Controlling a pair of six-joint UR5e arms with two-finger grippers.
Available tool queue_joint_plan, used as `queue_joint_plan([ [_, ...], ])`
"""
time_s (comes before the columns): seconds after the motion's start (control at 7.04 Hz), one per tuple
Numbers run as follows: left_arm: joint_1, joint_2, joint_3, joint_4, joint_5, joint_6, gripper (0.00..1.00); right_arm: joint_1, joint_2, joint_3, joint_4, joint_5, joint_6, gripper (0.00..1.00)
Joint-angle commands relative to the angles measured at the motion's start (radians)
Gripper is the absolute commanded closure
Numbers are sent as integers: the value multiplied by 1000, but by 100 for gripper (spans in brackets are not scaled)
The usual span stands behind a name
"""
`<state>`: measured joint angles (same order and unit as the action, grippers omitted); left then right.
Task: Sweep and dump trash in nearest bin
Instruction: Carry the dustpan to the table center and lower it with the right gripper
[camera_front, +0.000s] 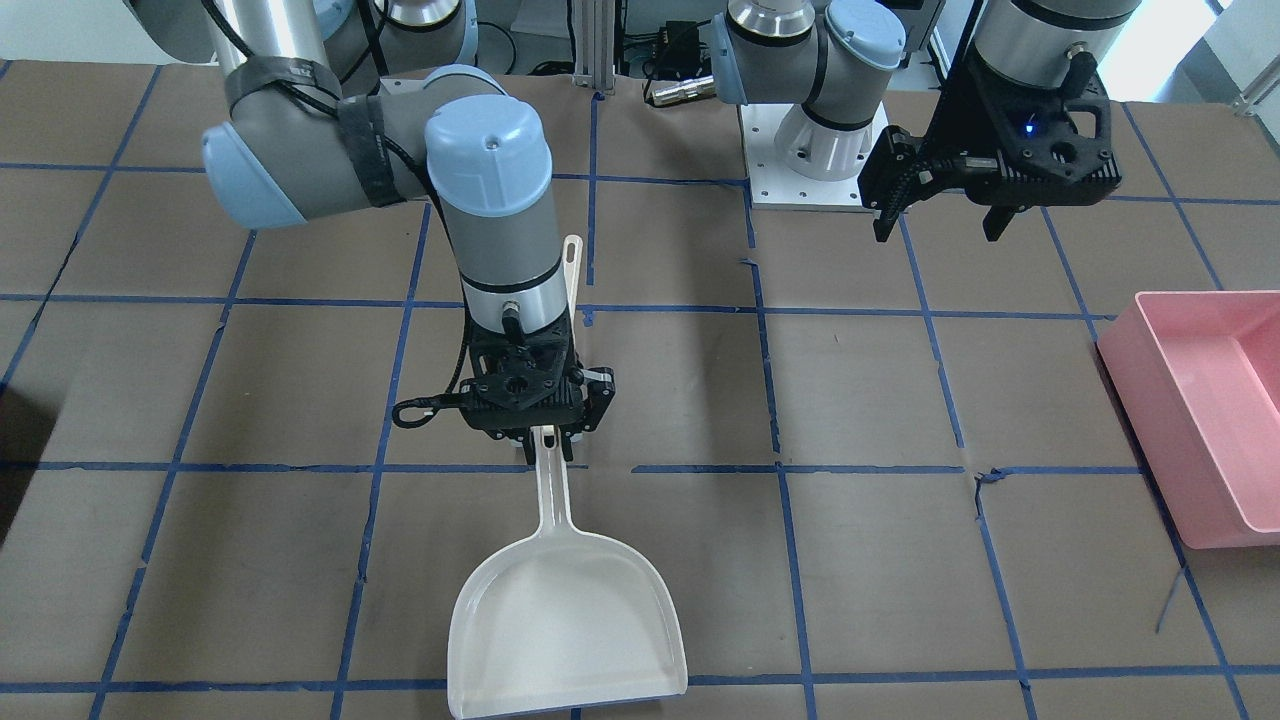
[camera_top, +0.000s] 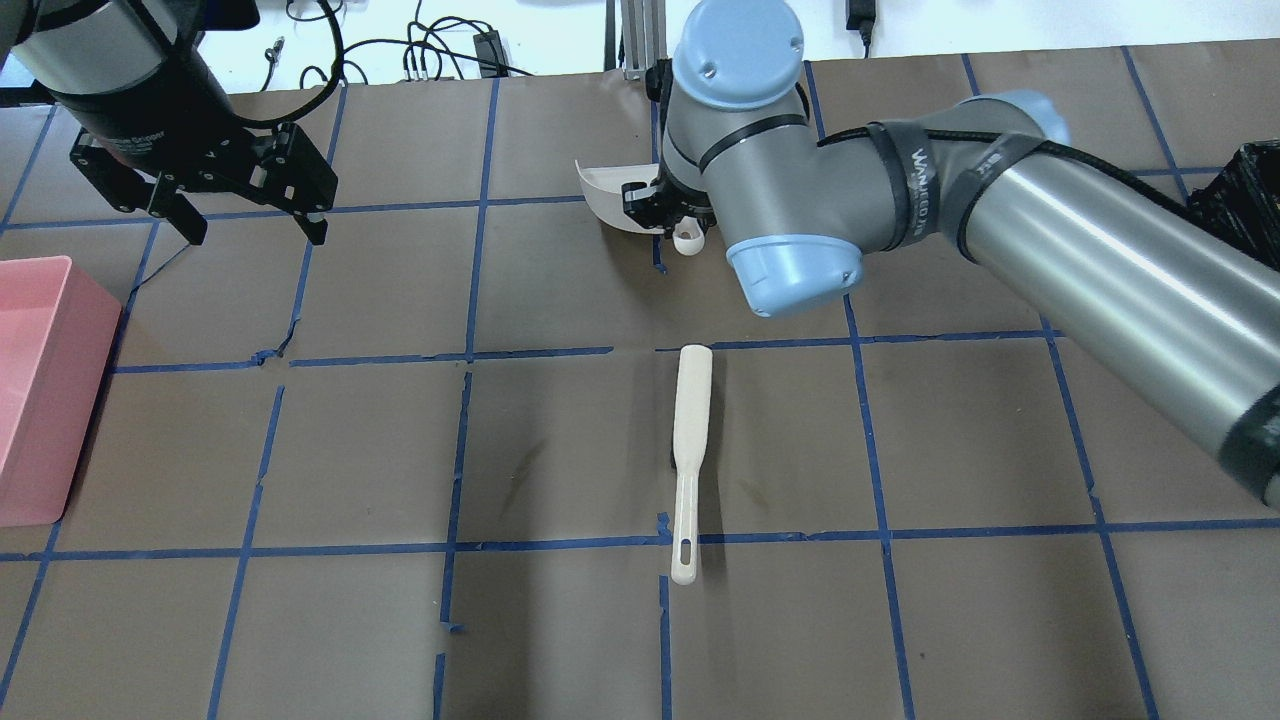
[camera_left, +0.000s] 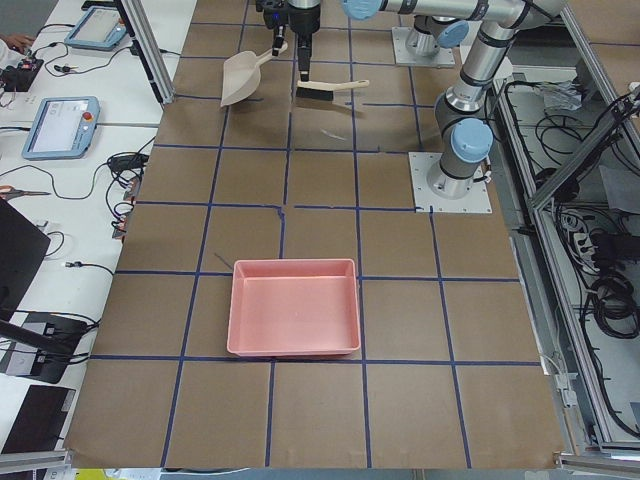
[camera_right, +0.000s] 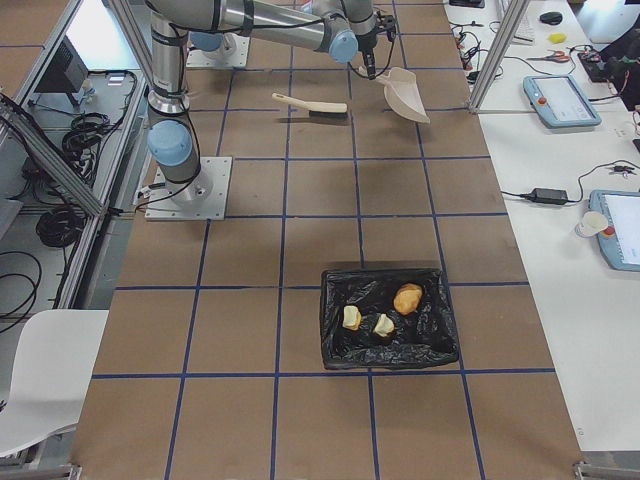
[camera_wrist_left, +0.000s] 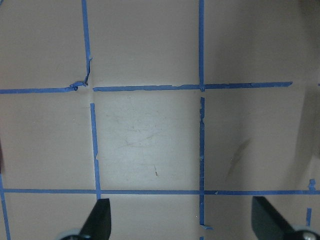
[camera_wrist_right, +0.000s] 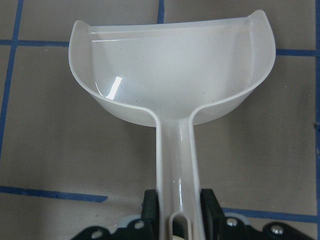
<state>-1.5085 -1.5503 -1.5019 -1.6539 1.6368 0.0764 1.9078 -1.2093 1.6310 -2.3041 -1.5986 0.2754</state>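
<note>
Dump looks complete: I see the trash (camera_right: 407, 298) in the black bin (camera_right: 326, 300) at right. Right gripper (camera_wrist_right: 177, 200) clamps the empty dustpan (camera_wrist_right: 172, 65) by its handle; left gripper (camera_wrist_left: 182, 217) is wide open, empty. Next I judge: set dustpan down.

The brush (camera_top: 690, 440) lies on the table (camera_top: 350, 450) near its middle, its length running toward the robot. Beyond it, on the operators' side, is the dustpan (camera_front: 565, 610). Its mouth points away from the robot and its handle sits between the fingers of the right gripper (camera_front: 548, 440).

The left bin (camera_left: 295, 310) stands at the table's left end. The left gripper (camera_top: 257, 237) hangs above the table, inboard of that bin and apart from it.

The right bin (camera_right: 432, 335) stands at the right end and holds the trash (camera_right: 384, 324): 1 lump (camera_right: 407, 298) toward the operators' side and 2 chunks (camera_right: 352, 317) side by side nearer the robot.
</note>
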Motion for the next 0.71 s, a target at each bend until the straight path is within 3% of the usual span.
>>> queue_joint_plan([
  [0.0,-2,-4,-3,45,-74,-4,1,59,75,0,-88,-101,18,100],
  [0.57,-56,-2,-14,34,-48,-9,1,76,100,12,-94,-106,59,95],
])
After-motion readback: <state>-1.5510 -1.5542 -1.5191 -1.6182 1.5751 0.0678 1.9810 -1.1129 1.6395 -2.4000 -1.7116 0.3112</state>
